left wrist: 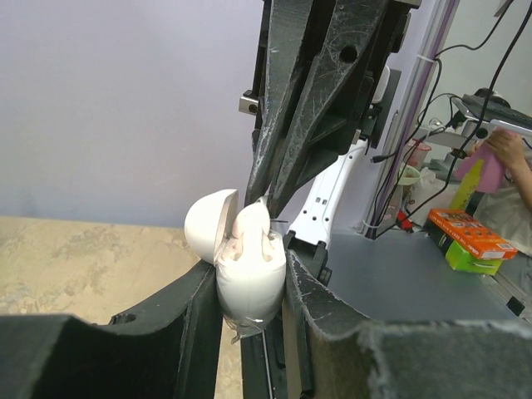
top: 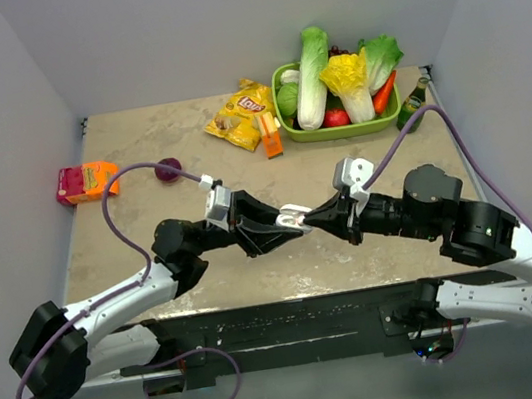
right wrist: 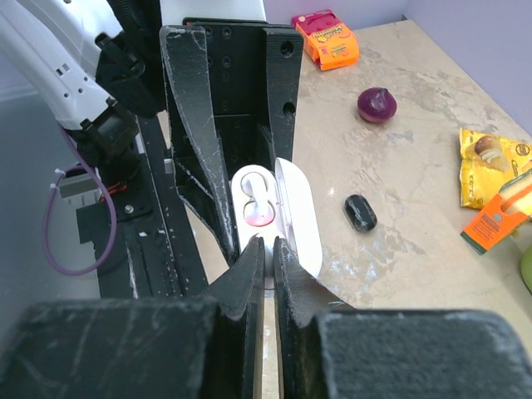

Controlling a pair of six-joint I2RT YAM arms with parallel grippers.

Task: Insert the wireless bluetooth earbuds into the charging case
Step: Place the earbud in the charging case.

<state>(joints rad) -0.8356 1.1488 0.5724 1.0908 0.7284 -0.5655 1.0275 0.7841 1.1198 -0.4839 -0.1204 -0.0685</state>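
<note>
One white bud seated, case held open off the table: the job is partly done.
A white earbud point(right wrist: 256, 198) lies in a well of the open charging case point(left wrist: 248, 274), its lid point(left wrist: 208, 226) swung aside. My left claw point(left wrist: 252, 312), part open, clamps the case body above the table point(right wrist: 416, 249). My right claw point(right wrist: 268, 249) is closed to a slit, tips at the case mouth — whether it pinches another bud I cannot tell. I judge more seating is left — a black pill-shaped thing point(right wrist: 360, 212) lies on the table, untouched.
</note>
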